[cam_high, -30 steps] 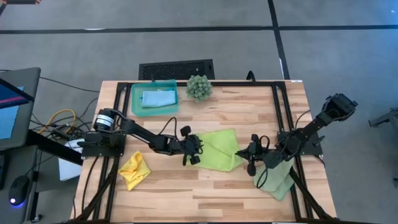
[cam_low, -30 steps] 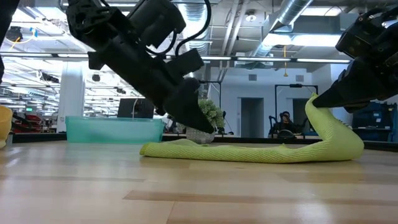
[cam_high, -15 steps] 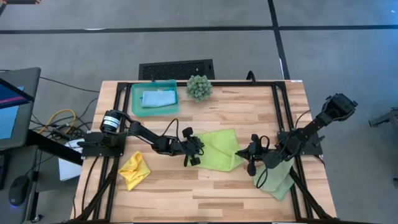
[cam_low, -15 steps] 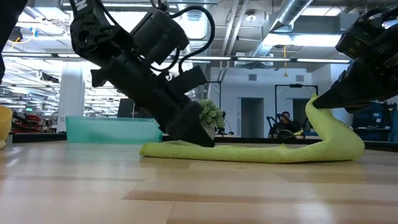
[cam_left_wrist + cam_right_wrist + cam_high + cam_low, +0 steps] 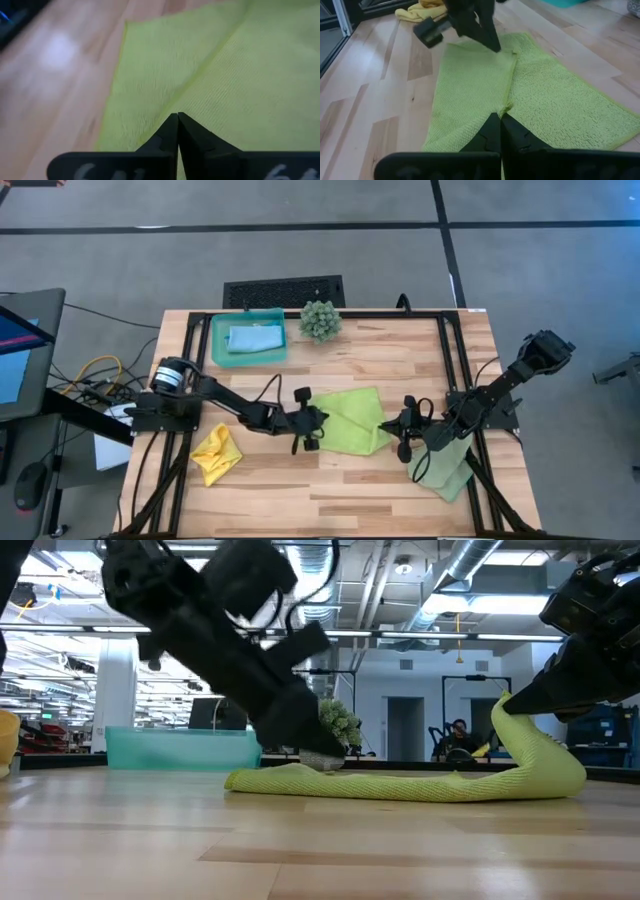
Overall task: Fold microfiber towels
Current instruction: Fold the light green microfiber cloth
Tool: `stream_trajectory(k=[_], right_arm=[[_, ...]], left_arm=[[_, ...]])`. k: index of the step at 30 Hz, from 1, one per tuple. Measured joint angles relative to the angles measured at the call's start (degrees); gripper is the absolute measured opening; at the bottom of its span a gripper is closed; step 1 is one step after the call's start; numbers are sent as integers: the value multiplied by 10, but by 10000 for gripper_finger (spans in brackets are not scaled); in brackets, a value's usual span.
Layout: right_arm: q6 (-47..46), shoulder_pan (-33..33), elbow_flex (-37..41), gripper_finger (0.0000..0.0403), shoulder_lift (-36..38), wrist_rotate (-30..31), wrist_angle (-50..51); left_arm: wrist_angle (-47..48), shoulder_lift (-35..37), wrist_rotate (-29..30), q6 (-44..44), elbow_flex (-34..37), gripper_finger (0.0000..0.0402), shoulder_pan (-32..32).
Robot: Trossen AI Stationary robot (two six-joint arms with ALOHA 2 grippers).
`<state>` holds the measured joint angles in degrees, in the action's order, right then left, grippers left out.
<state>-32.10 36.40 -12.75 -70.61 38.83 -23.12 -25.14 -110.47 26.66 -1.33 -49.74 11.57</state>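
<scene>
Four soft cloths lie about my wooden table [image 5: 350,480]. The lime green towel [image 5: 355,420], ribbed and finely looped, lies at the centre with a crease down its middle. The yellow towel [image 5: 216,453] sits crumpled at the near left; the pale sage towel [image 5: 447,470] lies at the near right under my right arm; the light blue towel [image 5: 254,338] rests folded in the translucent teal tray [image 5: 216,352] at the far left. A spiky green ball plant [image 5: 320,321] stands just right of the tray. My left gripper [image 5: 177,131] is shut but empty just above the lime towel's left part. My right gripper [image 5: 500,131] is pinched on its right edge, which it holds raised above the table.
</scene>
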Motion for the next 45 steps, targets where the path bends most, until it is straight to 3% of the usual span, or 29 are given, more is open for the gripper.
stream_trajectory(k=[6,16,24,31,37,45], right_arm=[[0,0,0,11,0,0,2],[0,0,0,11,0,0,4],[1,0,0,11,0,-1,5],[1,0,0,11,0,-1,15],[1,0,0,11,0,-1,21],[1,0,0,11,0,0,27]], left_arm=[[7,52,31,52,0,0,44],[47,63,31,28,0,0,92],[51,63,82,-81,0,0,50],[53,63,29,-151,0,42,3],[41,54,-6,-152,0,95,-13],[13,-4,5,-118,-1,106,-18]])
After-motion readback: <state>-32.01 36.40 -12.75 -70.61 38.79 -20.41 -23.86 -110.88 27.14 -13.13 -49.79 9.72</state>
